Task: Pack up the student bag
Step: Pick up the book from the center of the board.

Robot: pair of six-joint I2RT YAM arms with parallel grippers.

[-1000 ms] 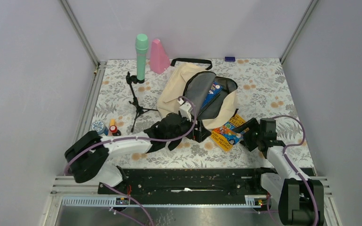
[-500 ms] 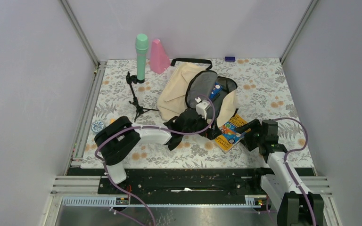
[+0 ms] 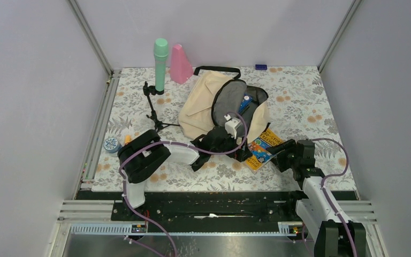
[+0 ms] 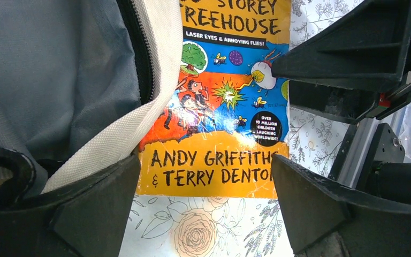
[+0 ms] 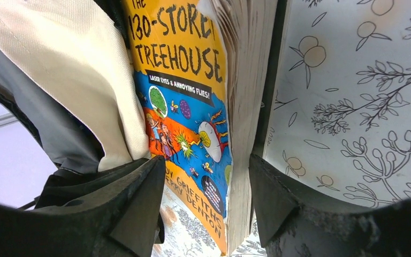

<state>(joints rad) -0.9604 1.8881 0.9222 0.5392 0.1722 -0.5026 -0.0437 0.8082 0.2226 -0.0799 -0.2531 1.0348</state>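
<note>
The cream student bag (image 3: 206, 101) lies open in the middle of the table, grey lining up, with a blue book (image 3: 245, 101) inside. An orange and blue paperback (image 3: 262, 145) lies on the cloth at the bag's near right edge. My left gripper (image 3: 243, 154) is open just left of it. In the left wrist view (image 4: 206, 182) the jaws frame the paperback's (image 4: 219, 107) lower end, with the bag's rim (image 4: 139, 123) at left. My right gripper (image 3: 280, 155) is open at the paperback's right side. In the right wrist view (image 5: 206, 182) its page edge (image 5: 243, 134) sits between the jaws.
A green microphone (image 3: 160, 59) on a black tripod (image 3: 152, 115) and a pink object (image 3: 181, 64) stand at the back left. A small blue item (image 3: 260, 67) lies at the back wall. A round tin (image 3: 111, 144) and small tubes (image 3: 127, 139) lie at the left edge.
My left arm has swung right, from the bag's near edge to the paperback. The bag's opening has narrowed and shows less of the blue book. My right gripper has shifted slightly.
</note>
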